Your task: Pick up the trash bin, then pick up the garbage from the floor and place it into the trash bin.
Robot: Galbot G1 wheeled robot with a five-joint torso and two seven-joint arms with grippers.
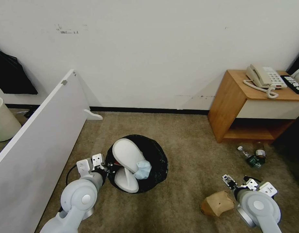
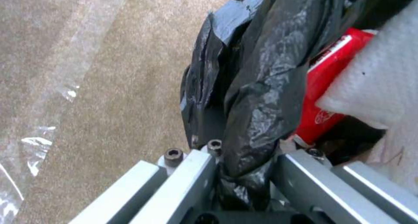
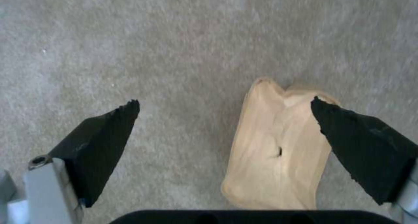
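Note:
The trash bin [image 1: 157, 158], lined with a crinkly black bag [image 2: 257, 96], is held up by my left gripper in the middle of the head view. Two white slippers [image 1: 128, 155], a light-blue cloth [image 1: 143, 170] and a red packet [image 2: 331, 96] lie inside it. My left gripper [image 1: 108, 167] [image 2: 244, 163] is shut on the bin's bagged rim at its left side. My right gripper [image 1: 236, 182] [image 3: 224, 101] hangs open low over the carpet, with a brown cardboard piece [image 1: 217, 203] [image 3: 279, 152] lying between its black pads [image 3: 104, 145]. Two plastic bottles [image 1: 253, 158] lie by the nightstand.
A white panel [image 1: 36, 139] leans along the left, with a pale bucket [image 1: 2, 119] behind it. A wooden nightstand [image 1: 233, 106] at the right carries a phone [image 1: 262, 77] and a remote [image 1: 293, 84]. The wall closes off the back.

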